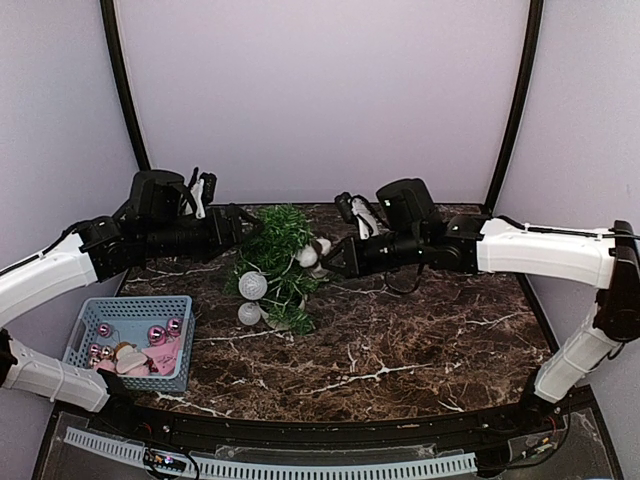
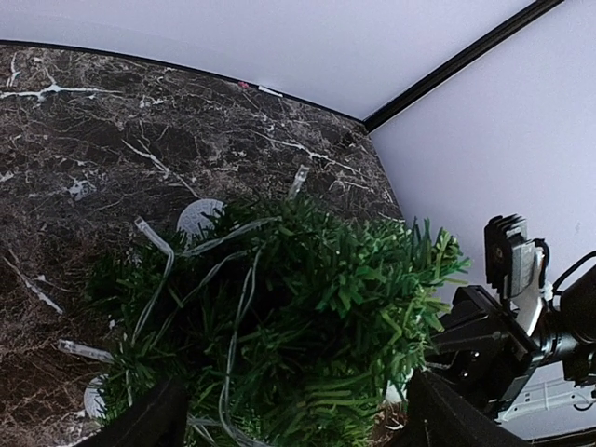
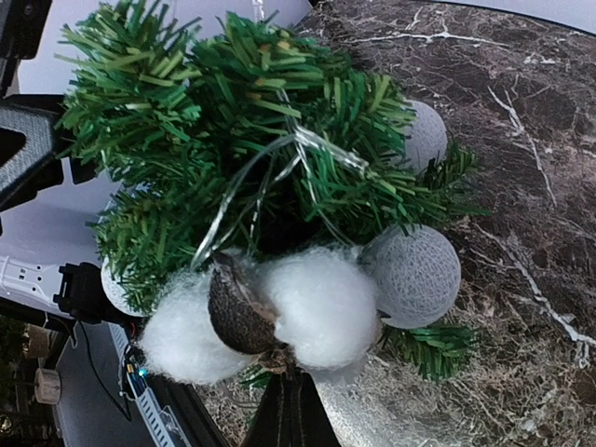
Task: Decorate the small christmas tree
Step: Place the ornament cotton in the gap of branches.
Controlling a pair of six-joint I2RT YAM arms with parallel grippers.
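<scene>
The small christmas tree (image 1: 278, 250) sits on a dark brown, white-veined marble table (image 1: 420, 320), left of centre toward the back. Its needles are bushy, flat green plastic strips, threaded with clear cord. In the overhead view its long axis runs near to far, tip toward the back wall; the pot is hidden.

Round white string-wound balls (image 3: 414, 275) hang low in the branches. The left gripper (image 1: 238, 228) has its fingers (image 2: 140, 424) spread wide on either side of the foliage. The right gripper (image 3: 287, 396) is pinched on the stem of a fluffy cotton boll (image 3: 317, 307) with a brown husk, against the tree's right side.

A blue slatted basket (image 1: 100, 320) at near left holds shiny pink baubles (image 1: 157, 333).
</scene>
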